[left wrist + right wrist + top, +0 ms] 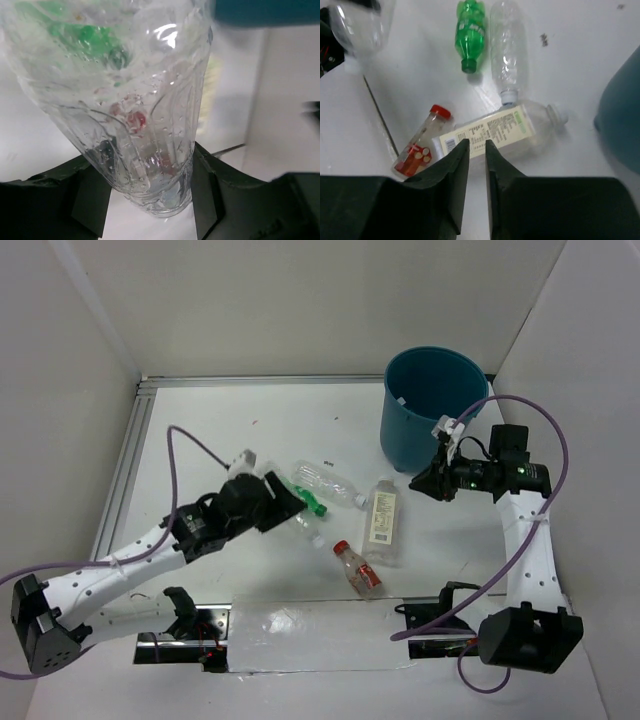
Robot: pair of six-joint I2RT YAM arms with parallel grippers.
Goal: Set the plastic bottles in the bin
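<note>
Left wrist view, your left gripper point(150, 200) pinching a clear ribbed bottle point(125, 100), your right gripper point(477, 165) nearly pressed together on nothing, near the bin point(432, 405) at the tabletop's far right corner, green bottle point(470, 32), labelled flat bottle point(500, 130), red-capped bottle point(420, 147) lying mid-tabletop.

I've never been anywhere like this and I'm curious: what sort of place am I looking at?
Probably a robotics test booth, not a home or shop: plain white walls box in a white table, two cabled arms are bolted at its edge, and empty plastic bottles lie near a teal bin.
</note>
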